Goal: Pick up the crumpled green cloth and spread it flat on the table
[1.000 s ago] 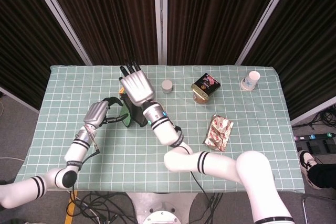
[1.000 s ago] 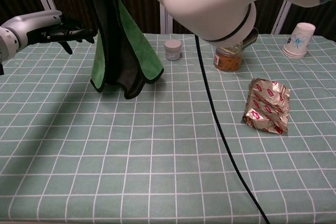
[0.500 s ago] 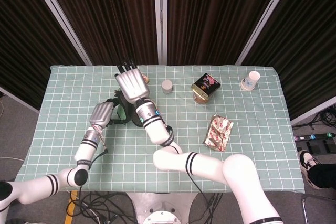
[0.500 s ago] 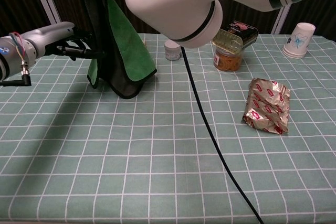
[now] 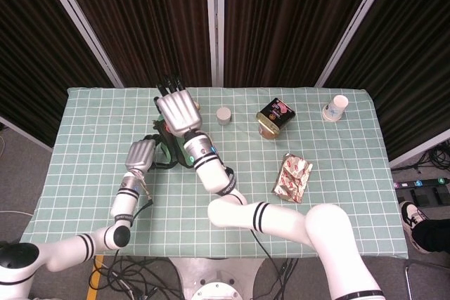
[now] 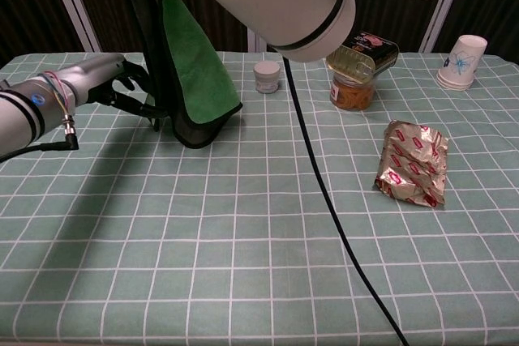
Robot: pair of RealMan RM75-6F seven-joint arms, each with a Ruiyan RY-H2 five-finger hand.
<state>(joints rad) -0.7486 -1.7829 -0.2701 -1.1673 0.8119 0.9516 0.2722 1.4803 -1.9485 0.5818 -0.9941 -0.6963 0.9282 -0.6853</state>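
— How far along are they with that cloth (image 6: 188,66)?

— Picked up, I'd say, but nowhere near flat. It hangs in a long drape over the far left part of the table (image 6: 243,241), green on one face and dark on the other, with its bottom fold just touching or barely clear of the checked tablecloth. I can't tell which.

— Who's holding it?

— The right hand (image 5: 178,110), up high. From the head view you only see the back of it, fingers pointing away, with the cloth dropping out from under it. The grip itself is hidden, yet the cloth hangs straight down from it, so I judge that it's clamped on the top edge.

— And the other one?

— The left hand (image 6: 122,79) is low, right up against the hanging edge on the left side. Its fingers reach into the dark fold, but whether they've pinched it I can't tell.

— So what's left?

— Most of it, to my eye: get a second corner, pull the two apart, lay it down smooth.

— Room enough?

— The little jar (image 6: 266,76), the open tin (image 6: 359,66), the foil packet (image 6: 413,163) and the paper cup (image 6: 463,61) all sit off to the right, apart from the cloth.
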